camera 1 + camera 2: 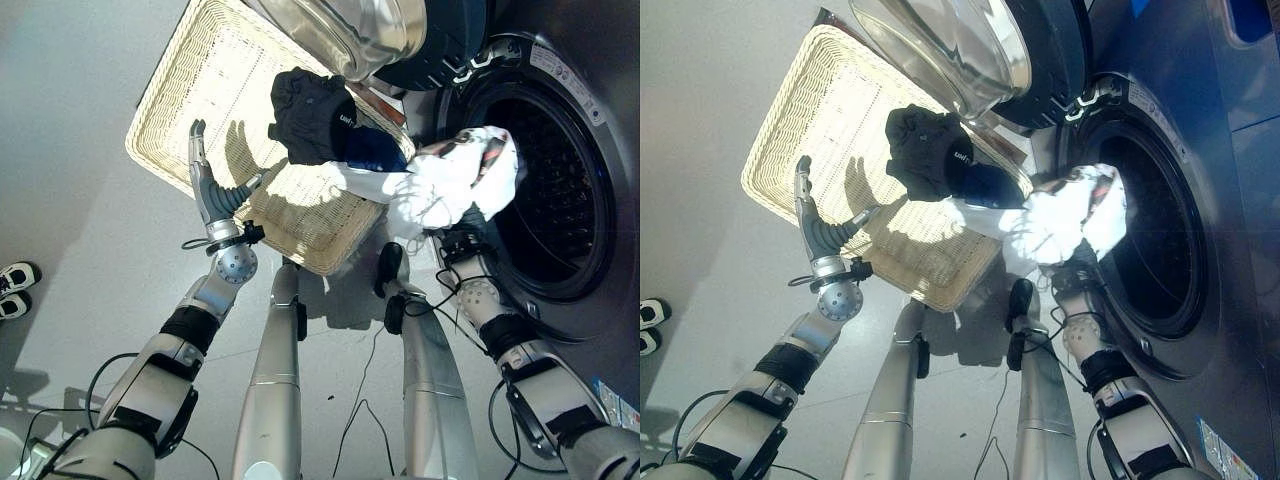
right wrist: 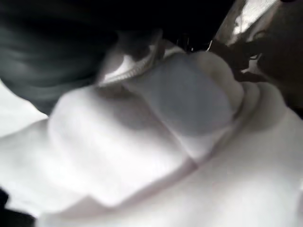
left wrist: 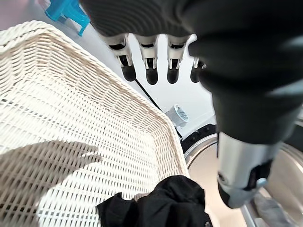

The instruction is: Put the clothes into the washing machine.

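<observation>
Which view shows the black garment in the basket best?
Left eye view: the black garment lies whole at the wicker basket edge nearest the washing machine. The right eye view shows much the same. The left wrist view catches part of it, beyond the open left hand. The right wrist view shows white cloth.

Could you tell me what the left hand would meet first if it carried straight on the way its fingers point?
Probably the wicker basket: the open left hand points across its bare weave toward the far rim. Height above it is unclear.
</observation>
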Controlling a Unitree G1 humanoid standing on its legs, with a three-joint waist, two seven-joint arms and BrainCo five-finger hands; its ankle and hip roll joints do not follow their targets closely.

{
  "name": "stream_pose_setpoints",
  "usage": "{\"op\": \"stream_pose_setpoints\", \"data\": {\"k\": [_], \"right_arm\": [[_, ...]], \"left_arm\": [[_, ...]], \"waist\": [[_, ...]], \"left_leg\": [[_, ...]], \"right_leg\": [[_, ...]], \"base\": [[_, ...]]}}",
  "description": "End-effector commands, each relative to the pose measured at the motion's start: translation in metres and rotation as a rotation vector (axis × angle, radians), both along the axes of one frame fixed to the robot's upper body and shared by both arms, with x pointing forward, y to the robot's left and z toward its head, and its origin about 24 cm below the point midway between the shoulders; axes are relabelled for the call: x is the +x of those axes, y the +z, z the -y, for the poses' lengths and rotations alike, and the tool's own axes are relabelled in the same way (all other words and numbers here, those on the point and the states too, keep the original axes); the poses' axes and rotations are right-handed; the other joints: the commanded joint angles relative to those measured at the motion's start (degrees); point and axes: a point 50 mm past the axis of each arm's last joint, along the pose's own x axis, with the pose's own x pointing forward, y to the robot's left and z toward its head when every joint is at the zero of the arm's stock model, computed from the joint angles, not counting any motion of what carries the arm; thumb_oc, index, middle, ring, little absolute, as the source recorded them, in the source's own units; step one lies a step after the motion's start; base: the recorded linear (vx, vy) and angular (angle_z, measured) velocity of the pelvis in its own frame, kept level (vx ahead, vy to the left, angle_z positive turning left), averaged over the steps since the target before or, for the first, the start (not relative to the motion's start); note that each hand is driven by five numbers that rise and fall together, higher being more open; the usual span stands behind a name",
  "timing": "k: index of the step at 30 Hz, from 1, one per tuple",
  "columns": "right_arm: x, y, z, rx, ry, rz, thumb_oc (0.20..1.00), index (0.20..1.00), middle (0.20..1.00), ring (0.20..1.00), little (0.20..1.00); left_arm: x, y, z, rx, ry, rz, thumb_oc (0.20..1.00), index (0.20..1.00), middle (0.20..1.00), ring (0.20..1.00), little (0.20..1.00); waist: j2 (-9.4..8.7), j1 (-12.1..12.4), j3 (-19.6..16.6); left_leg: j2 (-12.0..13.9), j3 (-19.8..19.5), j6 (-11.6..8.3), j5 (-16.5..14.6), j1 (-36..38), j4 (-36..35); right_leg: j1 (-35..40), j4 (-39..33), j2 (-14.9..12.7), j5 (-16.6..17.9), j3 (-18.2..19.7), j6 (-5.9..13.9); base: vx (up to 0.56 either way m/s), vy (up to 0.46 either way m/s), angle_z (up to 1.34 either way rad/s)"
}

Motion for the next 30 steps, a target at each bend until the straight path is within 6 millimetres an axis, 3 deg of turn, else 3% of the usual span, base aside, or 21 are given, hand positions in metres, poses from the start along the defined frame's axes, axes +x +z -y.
{"op": "stream_pose_setpoints", "data": {"k": [1, 3, 6, 7, 9, 12, 13, 15, 16, 18, 22, 26, 27, 30], "right_arm": [[-0.013, 0.06, 0.09, 0.174, -0.296, 0.201, 0.2, 0.2, 0.2, 0.2, 0.2], [-0.033, 0.093, 0.134, 0.197, -0.515, 0.255, 0.2, 0.2, 0.2, 0.2, 0.2], [-0.075, 0.139, 0.174, 0.201, -0.834, 0.401, 0.2, 0.2, 0.2, 0.2, 0.2], [-0.084, 0.15, 0.179, 0.186, -0.89, 0.431, 0.2, 0.2, 0.2, 0.2, 0.2], [-0.124, 0.174, 0.195, 0.186, -1.097, 0.549, 0.2, 0.2, 0.2, 0.2, 0.2], [-0.159, 0.185, 0.209, 0.183, -1.209, 0.626, 0.2, 0.2, 0.2, 0.2, 0.2], [-0.171, 0.19, 0.214, 0.113, -1.209, 0.651, 0.288, 0.288, 0.288, 0.288, 0.288], [-0.174, 0.192, 0.217, 0.072, -1.192, 0.642, 0.881, 0.881, 0.881, 0.881, 0.881], [-0.173, 0.192, 0.22, 0.043, -1.157, 0.628, 1.0, 1.0, 1.0, 1.0, 1.0], [-0.17, 0.186, 0.225, 0.025, -1.136, 0.582, 1.0, 1.0, 1.0, 1.0, 1.0], [-0.141, 0.172, 0.23, -0.011, -1.01, 0.384, 1.0, 1.0, 1.0, 1.0, 1.0], [-0.106, 0.149, 0.217, -0.076, -0.922, 0.076, 1.0, 1.0, 1.0, 1.0, 1.0], [-0.097, 0.139, 0.213, -0.171, -0.894, -0.059, 1.0, 1.0, 1.0, 1.0, 1.0], [-0.083, 0.134, 0.203, -0.301, -0.885, -0.245, 1.0, 1.0, 1.0, 1.0, 1.0]], "left_arm": [[0.0, 0.011, -0.008, -0.026, -0.024, 0.057, 1.0, 1.0, 1.0, 1.0, 1.0], [-0.003, 0.005, -0.018, -0.015, -0.005, 0.036, 1.0, 1.0, 1.0, 1.0, 1.0], [-0.01, -0.001, -0.037, 0.005, 0.034, 0.022, 1.0, 1.0, 1.0, 1.0, 1.0], [-0.012, -0.002, -0.042, 0.007, 0.043, 0.02, 1.0, 1.0, 1.0, 1.0, 1.0], [-0.019, -0.005, -0.058, 0.022, 0.079, 0.005, 1.0, 1.0, 1.0, 1.0, 1.0], [-0.023, -0.003, -0.071, 0.028, 0.113, -0.001, 1.0, 1.0, 1.0, 1.0, 1.0], [-0.024, -0.001, -0.079, 0.024, 0.124, -0.006, 1.0, 1.0, 1.0, 1.0, 1.0], [-0.024, 0.002, -0.082, 0.03, 0.123, -0.011, 1.0, 1.0, 1.0, 1.0, 1.0], [-0.024, 0.004, -0.084, 0.045, 0.119, -0.015, 1.0, 1.0, 1.0, 1.0, 1.0], [-0.022, 0.005, -0.083, 0.06, 0.11, -0.02, 1.0, 1.0, 1.0, 1.0, 1.0], [-0.012, 0.015, -0.067, 0.205, 0.066, -0.029, 1.0, 1.0, 1.0, 1.0, 1.0], [0.0, 0.026, -0.044, 0.478, 0.054, -0.024, 1.0, 1.0, 1.0, 1.0, 1.0], [0.004, 0.031, -0.038, 0.579, 0.058, -0.013, 1.0, 1.0, 1.0, 1.0, 1.0], [0.011, 0.046, -0.025, 0.703, 0.072, 0.028, 1.0, 1.0, 1.0, 1.0, 1.0]], "waist": [[1.79, -0.2, -1.02], [1.22, -0.25, -1.02], [-0.27, -0.55, -1.02], [-0.68, -0.7, -1.02], [-2.34, -1.79, -1.02], [-3.74, -3.11, -1.02], [-4.32, -3.68, -1.02], [-4.79, -3.67, -1.02], [-5.02, -3.49, -1.02], [-5.13, -3.31, -1.02], [-4.34, -1.86, -1.02], [-3.46, -0.99, -1.02], [-3.25, -0.81, -1.02], [-3.0, -0.81, -1.02]], "left_leg": [[-3.78, 4.23, 2.42, -7.99, -0.14, 7.31], [-3.35, 3.99, 2.43, -8.88, -0.22, 7.92], [-2.38, 3.92, 2.38, -9.32, -0.43, 7.98], [-2.32, 3.88, 2.36, -9.31, -0.32, 7.86], [-1.9, 3.74, 2.34, -9.44, 0.05, 7.45], [-1.7, 3.59, 2.41, -9.67, 0.21, 7.47], [-1.88, 3.48, 2.64, -9.84, 0.42, 7.77], [-2.01, 3.2, 2.85, -10.04, 0.36, 8.11], [-2.05, 3.0, 2.91, -10.2, 0.34, 8.29], [-2.23, 2.78, 2.98, -10.32, 0.49, 8.51], [-3.41, 2.09, 3.29, -10.27, 0.64, 8.49], [-4.14, 1.74, 3.67, -10.02, 0.84, 8.09], [-4.05, 1.94, 3.64, -9.75, 1.03, 7.73], [-4.14, 1.96, 3.73, -9.66, 0.78, 7.82]], "right_leg": [[2.73, -13.48, 3.14, 11.55, -1.66, 6.21], [2.91, -13.7, 3.37, 11.72, -1.27, 6.27], [3.34, -13.77, 4.02, 11.79, -1.29, 6.29], [3.5, -13.9, 4.16, 11.9, -1.34, 6.29], [4.25, -14.66, 4.76, 12.31, -1.11, 6.42], [4.67, -15.24, 5.15, 12.71, -0.62, 6.57], [4.88, -15.34, 5.43, 12.85, -0.28, 6.52], [5.06, -15.42, 5.46, 12.77, -0.15, 6.43], [5.18, -15.28, 5.39, 12.65, -0.31, 6.44], [5.4, -15.26, 5.29, 12.63, -0.46, 6.45], [5.88, -16.04, 4.51, 12.76, -1.16, 6.33], [6.0, -16.53, 3.96, 13.16, -1.86, 6.28], [6.21, -16.56, 3.77, 13.27, -2.23, 6.44], [5.93, -16.79, 3.57, 13.67, -2.29, 6.51]], "base": [[0.02, -0.043, -0.01], [0.02, -0.054, 0.0], [0.0, -0.057, -0.03], [0.0, -0.052, -0.06], [0.0, -0.055, -0.1], [0.01, -0.028, -0.08], [0.01, -0.011, -0.05], [0.0, -0.024, -0.04], [0.0, -0.034, -0.03], [0.02, -0.041, -0.02], [0.01, -0.024, 0.01], [0.0, -0.023, 0.05], [0.0, -0.032, 0.12], [-0.01, -0.002, 0.1]]}}
